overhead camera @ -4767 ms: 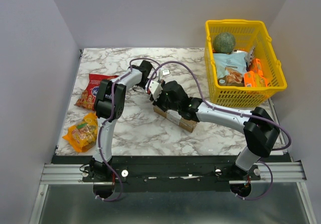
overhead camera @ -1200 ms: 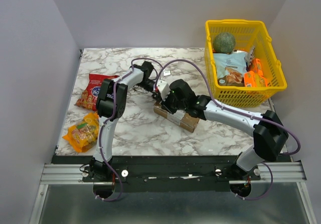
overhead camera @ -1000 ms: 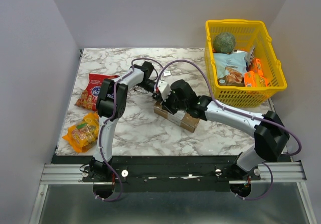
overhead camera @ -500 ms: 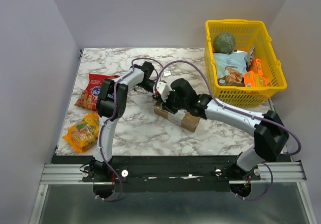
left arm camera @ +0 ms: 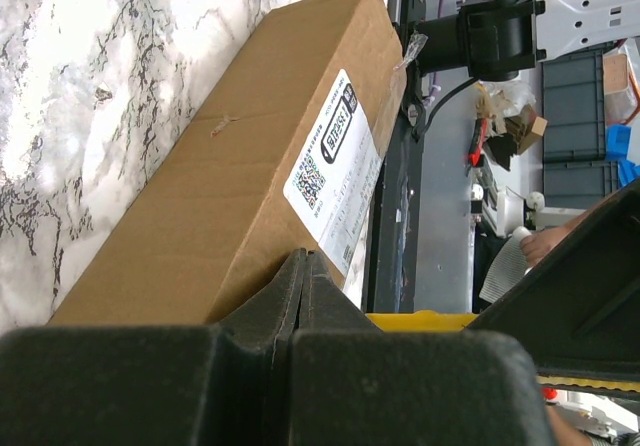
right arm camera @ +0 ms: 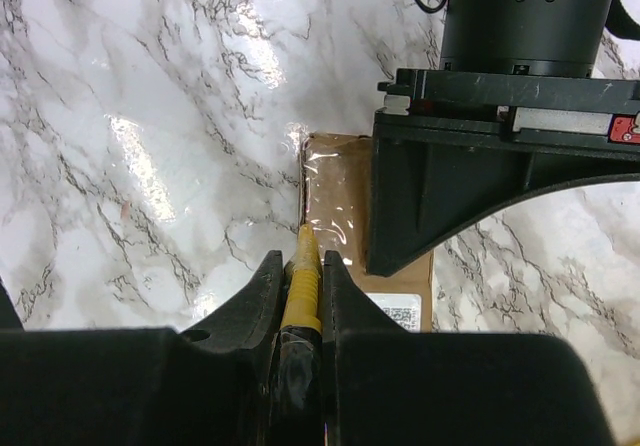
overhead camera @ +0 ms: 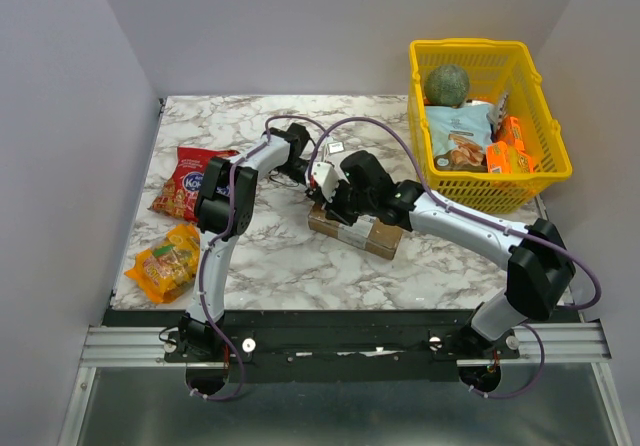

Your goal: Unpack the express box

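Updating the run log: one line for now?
left end effector: shut, at brown cardboard express box | right end effector: shut on yellow pointed tool, tip at taped box end

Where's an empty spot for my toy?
Bare marble: between the box and near edge, and along the back wall left of the basket. The left arm and right arm crowd the middle; red bag and orange bag take the left.

The express box (overhead camera: pixel 365 238) is brown cardboard with a white label printed in black. The table (overhead camera: pixel 270 256) is white marble veined grey; the basket (overhead camera: pixel 482 194) and the tool (right arm camera: pixel 303 276) are yellow.
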You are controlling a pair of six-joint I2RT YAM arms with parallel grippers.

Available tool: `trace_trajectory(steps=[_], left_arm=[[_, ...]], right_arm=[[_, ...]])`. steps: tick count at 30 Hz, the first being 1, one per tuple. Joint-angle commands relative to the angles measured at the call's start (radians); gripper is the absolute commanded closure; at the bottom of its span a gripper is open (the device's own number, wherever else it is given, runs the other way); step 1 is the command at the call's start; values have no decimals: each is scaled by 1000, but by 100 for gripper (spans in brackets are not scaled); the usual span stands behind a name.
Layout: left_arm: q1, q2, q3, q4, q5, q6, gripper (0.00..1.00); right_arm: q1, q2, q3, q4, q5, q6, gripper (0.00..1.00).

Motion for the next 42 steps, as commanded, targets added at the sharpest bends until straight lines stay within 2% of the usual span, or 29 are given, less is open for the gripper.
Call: trace_trajectory(steps=[1, 11, 19, 26, 36, 40, 42], left_arm=[[3, 55, -7, 15, -140, 57, 100], [3, 52, -9, 16, -143, 53, 100], [4, 50, -6, 2, -149, 71, 100], [3, 60, 8, -8, -148, 79, 100], [3, 54, 19, -8, -138, 82, 100], [15, -26, 53, 1, -53, 76, 99], [36, -74, 65, 100, -48, 3, 98]], right_arm=[[-12, -9, -17, -90, 4, -34, 99], [-10, 35, -40, -47, -10, -46, 100], [-12, -18, -14, -184, -3, 14, 100], [-10, -69, -28, -222, 15, 52, 100], [-12, -60, -22, -208, -2, -54, 100], [-12, -15, 18, -190, -45, -54, 100], [-10, 20, 53, -176, -75, -45, 100]])
